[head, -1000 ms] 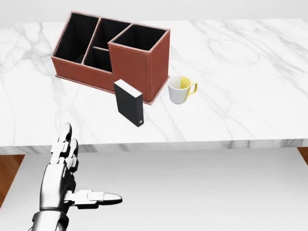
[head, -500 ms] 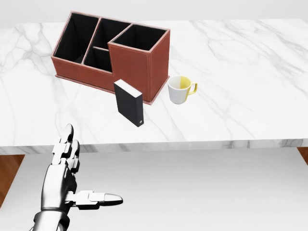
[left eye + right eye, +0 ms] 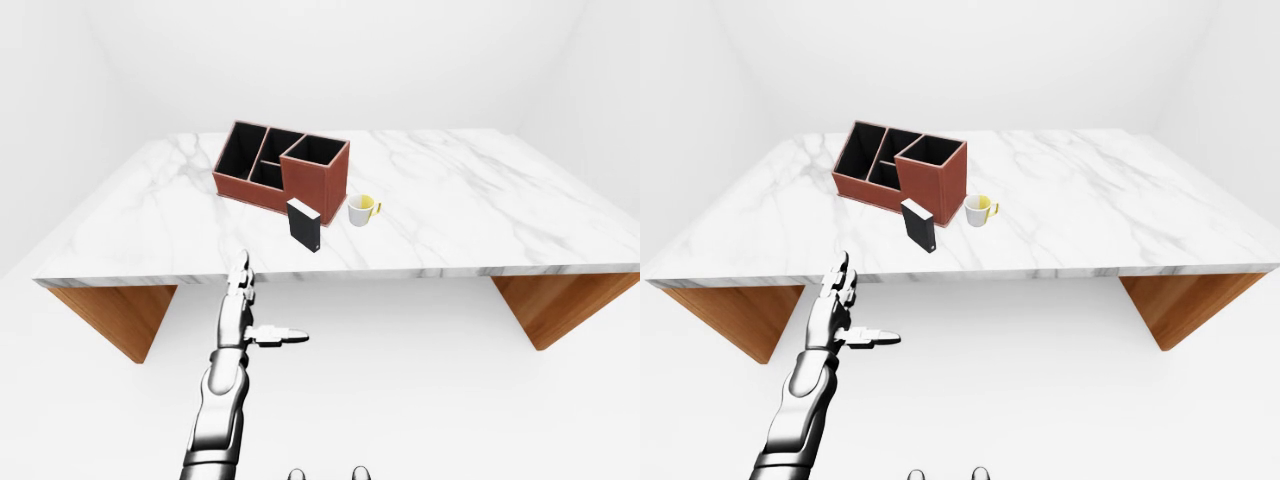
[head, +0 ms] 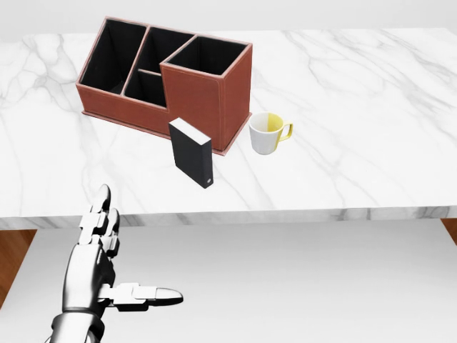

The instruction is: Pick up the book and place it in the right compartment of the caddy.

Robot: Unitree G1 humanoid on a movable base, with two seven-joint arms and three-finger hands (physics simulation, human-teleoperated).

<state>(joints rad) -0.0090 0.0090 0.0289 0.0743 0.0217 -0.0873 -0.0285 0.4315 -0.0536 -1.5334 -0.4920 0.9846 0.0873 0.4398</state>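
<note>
A black book (image 4: 191,152) stands upright on the marble table (image 4: 357,107), just below the red-brown caddy (image 4: 200,100) in the head view. The caddy has black insides; its right compartment (image 4: 207,56) is the tall square one nearest the book. My left hand (image 4: 136,246) is open and empty, fingers straight up and thumb out to the right. It hangs below the table's near edge, left of and well apart from the book. It also shows in the left-eye view (image 3: 255,310). My right hand is not in view.
A white mug with a yellow inside (image 4: 265,134) stands right of the book, close to the caddy's right corner. The table's near edge (image 4: 285,213) runs across the head view. Wooden legs (image 3: 120,315) (image 3: 560,305) stand under both ends.
My left hand has barely moved in the head view, still open. The book, caddy and mug have not moved.
</note>
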